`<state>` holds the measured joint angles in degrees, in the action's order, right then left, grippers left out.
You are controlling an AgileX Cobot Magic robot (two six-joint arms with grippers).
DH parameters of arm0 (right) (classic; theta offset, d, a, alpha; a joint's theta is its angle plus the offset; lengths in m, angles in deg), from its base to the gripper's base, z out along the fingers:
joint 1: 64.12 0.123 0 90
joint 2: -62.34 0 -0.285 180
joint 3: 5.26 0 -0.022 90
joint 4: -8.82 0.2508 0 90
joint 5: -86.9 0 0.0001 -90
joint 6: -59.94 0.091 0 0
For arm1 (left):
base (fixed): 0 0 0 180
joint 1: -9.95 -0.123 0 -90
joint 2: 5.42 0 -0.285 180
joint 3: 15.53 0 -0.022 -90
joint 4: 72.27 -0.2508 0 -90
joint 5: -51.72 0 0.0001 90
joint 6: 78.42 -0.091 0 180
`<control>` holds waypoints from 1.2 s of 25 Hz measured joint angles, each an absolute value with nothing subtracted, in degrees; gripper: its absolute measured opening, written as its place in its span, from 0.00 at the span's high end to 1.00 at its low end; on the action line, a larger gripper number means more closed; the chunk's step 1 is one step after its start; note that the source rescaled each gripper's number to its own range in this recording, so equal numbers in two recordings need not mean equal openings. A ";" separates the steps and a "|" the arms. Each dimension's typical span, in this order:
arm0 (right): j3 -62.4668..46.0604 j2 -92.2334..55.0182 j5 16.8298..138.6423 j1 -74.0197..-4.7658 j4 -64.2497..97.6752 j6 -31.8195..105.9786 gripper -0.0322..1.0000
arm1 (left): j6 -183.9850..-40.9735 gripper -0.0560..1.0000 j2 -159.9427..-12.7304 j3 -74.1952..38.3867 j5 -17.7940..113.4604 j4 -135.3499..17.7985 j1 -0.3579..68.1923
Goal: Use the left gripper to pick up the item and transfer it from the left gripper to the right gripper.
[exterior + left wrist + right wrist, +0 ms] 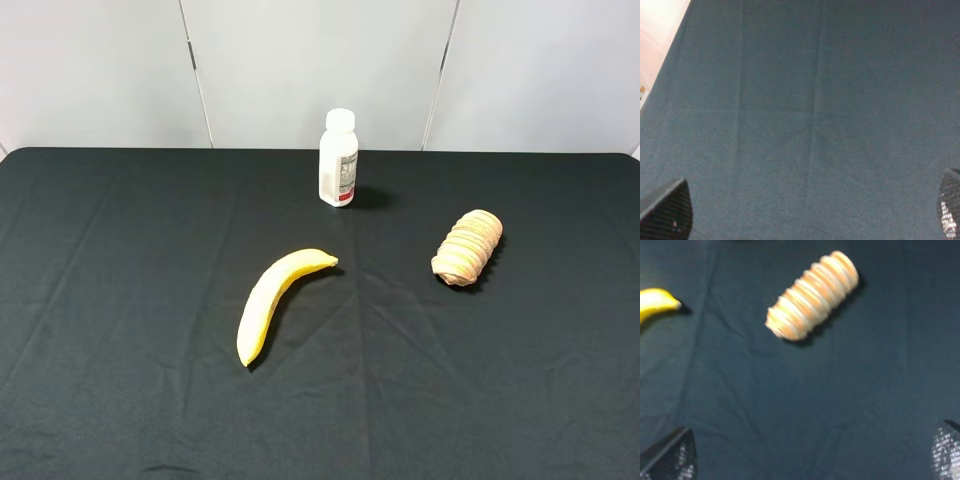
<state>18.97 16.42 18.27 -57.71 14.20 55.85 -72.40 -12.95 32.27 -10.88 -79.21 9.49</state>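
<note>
The item, a tan ridged pastry-like roll, lies on the black tablecloth right of centre. It also shows in the right wrist view, well ahead of the right gripper, whose fingertips stand wide apart, open and empty. The left gripper is open too, its fingertips wide apart over bare cloth. Neither gripper shows in the high view.
A yellow banana lies left of centre; its tip shows in the right wrist view. A white bottle stands upright at the back centre. The cloth's edge shows in the left wrist view.
</note>
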 joint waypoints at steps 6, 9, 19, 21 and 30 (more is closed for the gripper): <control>30.24 34.29 25.47 -57.71 12.65 55.96 0.00 | -72.40 0.02 -12.95 32.27 -10.88 -79.21 9.49; 35.16 41.93 27.36 -57.71 12.58 55.96 0.00 | -72.40 0.02 -12.95 32.27 -10.88 -79.21 9.49; 43.43 54.80 28.27 -57.71 13.27 55.98 0.00 | -72.40 0.02 -12.95 32.27 -10.88 -79.21 9.49; 43.58 54.80 28.20 -57.71 13.20 56.45 0.00 | -72.40 0.02 -12.95 32.27 -10.88 -79.21 9.49; 43.62 54.80 28.16 -57.71 13.15 57.04 0.00 | -72.40 0.02 -12.95 32.27 -10.88 -79.19 9.49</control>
